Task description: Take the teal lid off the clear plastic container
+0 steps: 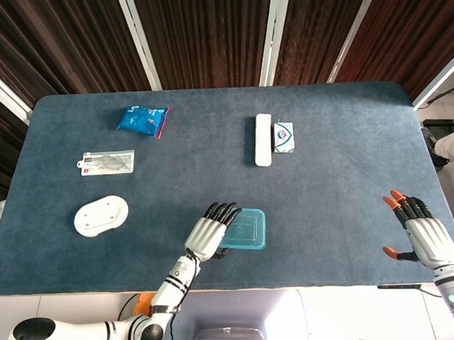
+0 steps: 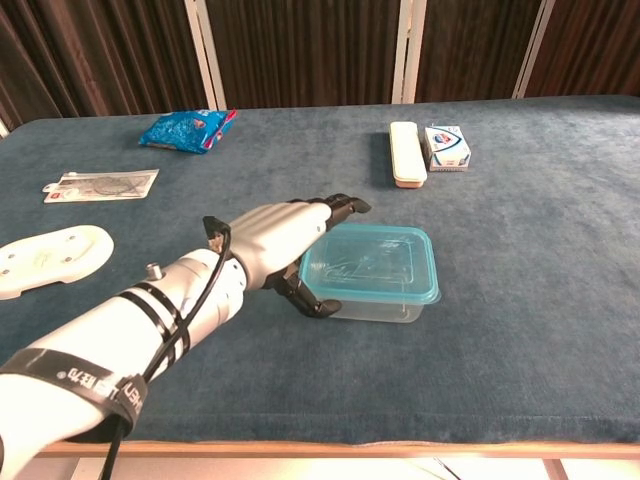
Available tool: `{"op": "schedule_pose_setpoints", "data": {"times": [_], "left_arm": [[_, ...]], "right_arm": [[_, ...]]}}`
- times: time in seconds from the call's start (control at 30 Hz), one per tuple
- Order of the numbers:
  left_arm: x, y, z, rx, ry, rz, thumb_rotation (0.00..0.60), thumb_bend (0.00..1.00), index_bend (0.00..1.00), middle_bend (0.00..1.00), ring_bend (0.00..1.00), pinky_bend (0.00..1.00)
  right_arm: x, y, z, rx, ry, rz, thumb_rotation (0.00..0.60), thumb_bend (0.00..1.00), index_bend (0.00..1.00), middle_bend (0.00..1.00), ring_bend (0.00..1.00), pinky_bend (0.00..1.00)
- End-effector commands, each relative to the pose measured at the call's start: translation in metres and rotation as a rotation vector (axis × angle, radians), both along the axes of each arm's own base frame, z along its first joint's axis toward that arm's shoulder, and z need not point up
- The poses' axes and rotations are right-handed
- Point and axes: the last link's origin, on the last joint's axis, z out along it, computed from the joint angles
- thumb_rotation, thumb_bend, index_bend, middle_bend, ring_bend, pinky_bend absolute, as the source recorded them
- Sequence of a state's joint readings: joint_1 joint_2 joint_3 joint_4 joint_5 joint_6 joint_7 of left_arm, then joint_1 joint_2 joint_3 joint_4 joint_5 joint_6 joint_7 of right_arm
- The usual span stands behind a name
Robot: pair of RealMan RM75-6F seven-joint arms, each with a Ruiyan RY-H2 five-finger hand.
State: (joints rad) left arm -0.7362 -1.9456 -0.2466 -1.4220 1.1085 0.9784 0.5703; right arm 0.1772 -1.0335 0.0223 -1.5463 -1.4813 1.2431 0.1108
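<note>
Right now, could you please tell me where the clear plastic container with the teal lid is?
In the head view the clear plastic container sits near the table's front edge, slightly right of centre, with the left robot hand at its left end.

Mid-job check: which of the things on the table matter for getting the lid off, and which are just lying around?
Belongs to the job:
teal lid
clear plastic container
left hand, at the container's left end with fingers over the lid edge

Just lying about:
blue snack packet
flat packaged item
white oval piece
long white case
small blue-and-white box
</note>
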Motion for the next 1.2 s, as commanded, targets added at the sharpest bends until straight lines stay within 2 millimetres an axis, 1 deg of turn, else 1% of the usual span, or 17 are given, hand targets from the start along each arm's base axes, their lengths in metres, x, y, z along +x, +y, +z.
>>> {"op": "schedule_pose_setpoints", "data": {"times": [0.03,0.17,0.27,0.5,0.9,1.2], "left_arm": [[-0.004,0.007,0.004,0.006,0.010,0.012,0.600,0.26,0.00,0.00,0.00,0.00],[-0.012,0.012,0.008,-0.025,0.035,0.033,0.600,0.25,0.00,0.00,0.00,0.00],[-0.014,0.008,0.011,-0.067,0.037,0.026,0.600,0.26,0.00,0.00,0.00,0.00],[-0.002,0.012,0.009,-0.041,0.060,-0.047,0.600,0.26,0.00,0.00,0.00,0.00],[0.006,0.017,-0.008,-0.050,0.140,-0.123,0.600,0.28,0.00,0.00,0.00,0.00],[0.010,0.019,-0.012,-0.035,0.158,-0.150,0.600,0.28,0.00,0.00,0.00,0.00]], "right_arm": [[0.000,0.000,0.000,0.000,-0.001,-0.001,0.600,0.33,0.00,0.00,0.00,0.00],[0.000,0.001,0.000,0.001,0.000,0.000,0.600,0.33,0.00,0.00,0.00,0.00],[0.001,0.001,-0.002,0.008,0.002,0.004,0.600,0.33,0.00,0.00,0.00,0.00],[0.003,0.000,-0.006,0.038,-0.003,-0.004,0.600,0.33,0.00,0.00,0.00,0.00],[0.002,0.000,-0.006,0.066,-0.014,-0.012,0.600,0.33,0.00,0.00,0.00,0.00],[0.002,0.001,-0.007,0.075,-0.016,-0.009,0.600,0.33,0.00,0.00,0.00,0.00]]}}
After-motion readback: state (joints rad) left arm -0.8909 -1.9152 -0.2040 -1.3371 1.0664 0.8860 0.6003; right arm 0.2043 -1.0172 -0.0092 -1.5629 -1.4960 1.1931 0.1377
